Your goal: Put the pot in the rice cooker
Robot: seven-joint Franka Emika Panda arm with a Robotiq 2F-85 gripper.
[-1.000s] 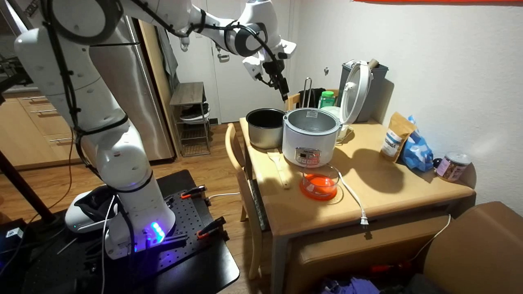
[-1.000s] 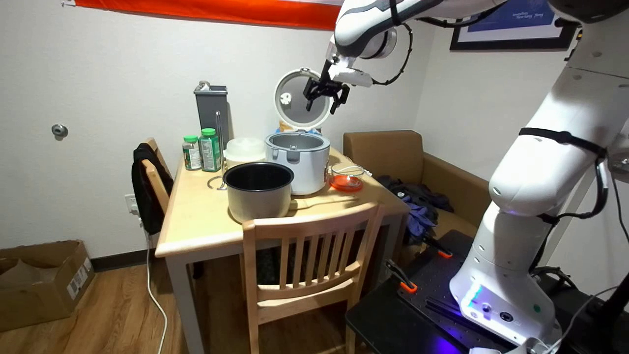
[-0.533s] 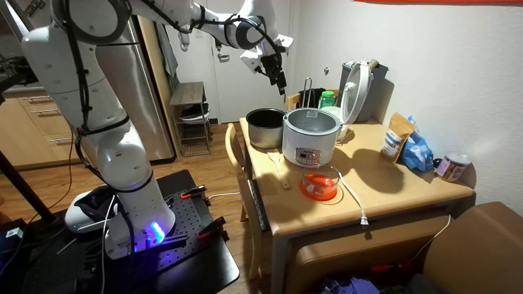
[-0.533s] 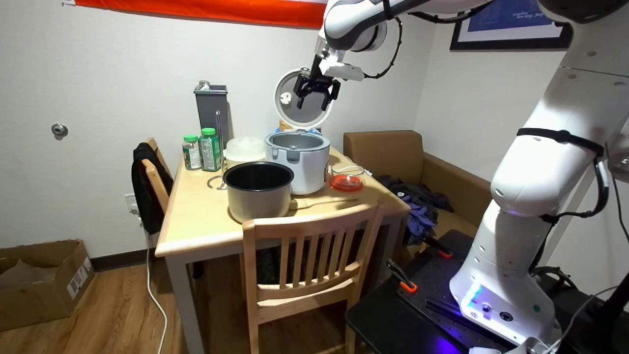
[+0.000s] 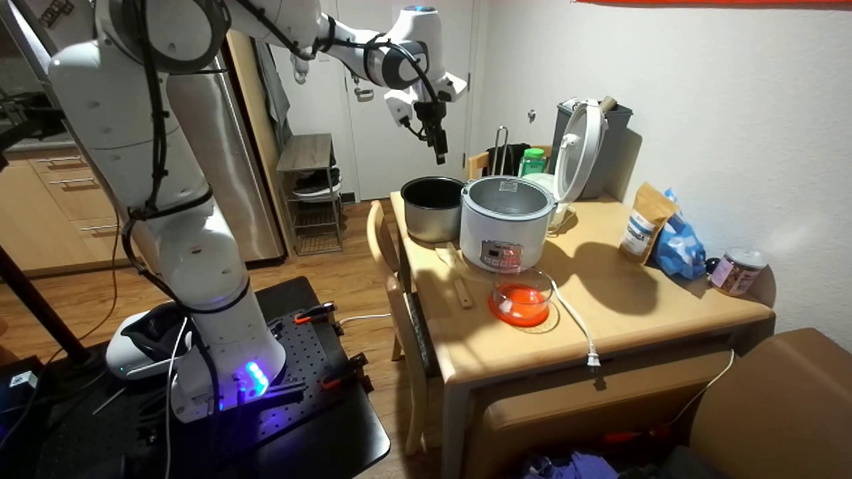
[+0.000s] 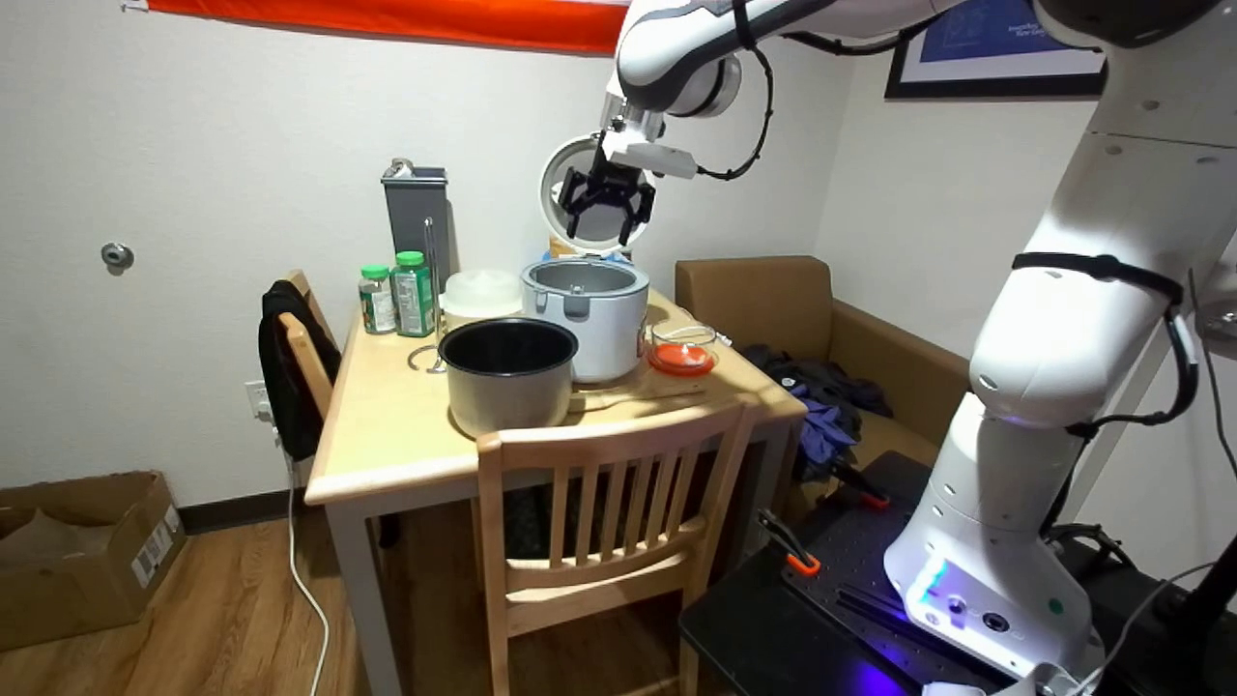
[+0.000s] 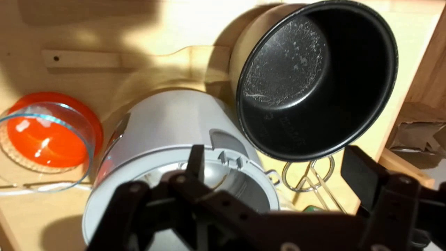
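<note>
The pot point(image 5: 432, 223) is round, silver outside and black inside. It stands upright on the table against or very close to the rice cooker, as an exterior view point(image 6: 510, 398) also shows. In the wrist view the pot point(image 7: 289, 69) is at the upper right. The white rice cooker point(image 5: 500, 233) has its lid raised; its inside shows no pot. It also shows in an exterior view point(image 6: 611, 333) and the wrist view point(image 7: 174, 116). My gripper point(image 6: 599, 236) is open and empty, in the air above the pot and cooker. Its fingers point down point(image 5: 440, 159), touching nothing.
The raised cooker lid point(image 5: 580, 150) stands behind the cooker. A wooden paddle point(image 5: 454, 276) and a glass bowl with an orange base point(image 5: 521, 303) lie in front. A metal stand point(image 6: 432, 290) and green-lidded bottles point(image 6: 414, 295) are nearby. A chair point(image 6: 609, 454) stands at the table edge.
My gripper has moved left in both exterior views, away from over the cooker toward the pot, and turned to point more straight down. The pot and cooker have not moved.
</note>
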